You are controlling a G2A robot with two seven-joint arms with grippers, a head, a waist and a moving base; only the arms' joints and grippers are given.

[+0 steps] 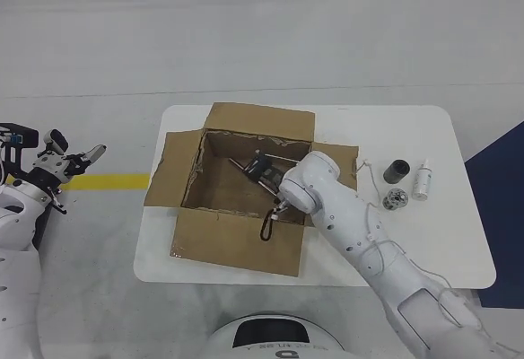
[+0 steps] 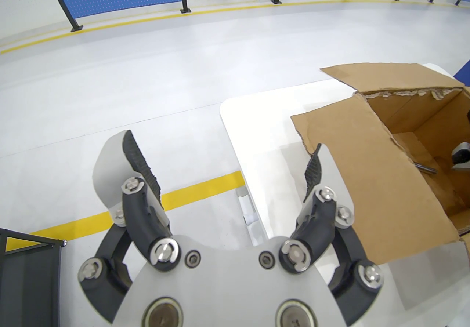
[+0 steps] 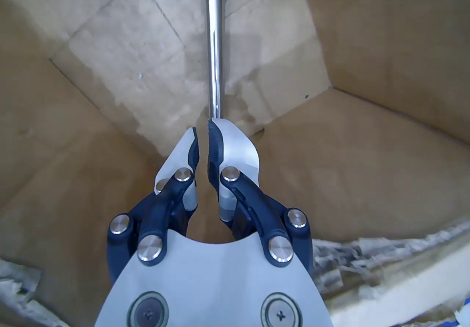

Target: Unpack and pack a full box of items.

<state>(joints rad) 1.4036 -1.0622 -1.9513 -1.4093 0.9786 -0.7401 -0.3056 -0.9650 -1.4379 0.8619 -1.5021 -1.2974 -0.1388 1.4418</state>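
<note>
Reaches for a rod (image 3: pixel 214 49) with the right hand (image 3: pixel 203 130) down inside the cardboard box (image 1: pixel 235 238). Has the fingers nearly together, empty at the bare metal end, with the blue sleeve far out at the other end. Has the rod low in the box, across the middle of the floor in the top view; cannot tell whether resting on the cardboard or just over it.

Holds the left hand (image 2: pixel 224 145) off the surface (image 1: pixel 441 233), out at 9 o'clock from the box, fingers wide apart and nothing between them. Has a black cylinder (image 1: pixel 396 170), a small white bottle (image 1: pixel 423 180) and a round metal piece (image 1: pixel 393 199) out on the surface at 3 o'clock from the box, beyond its flap. Looks to be mid-unpacking, with the rod as the next item out.

Risks a pivot or slip on the lift, given smooth chrome, if gripped only at the very tip with most of the length hanging beyond the fingers. Risks catching the far end on the box wall or the 12 o'clock flap on a steep or hurried lift, dragging or tipping the light box with no second hand bracing it. Risks knocking the bottle over when setting a long, swinging rod down at 3 o'clock.
</note>
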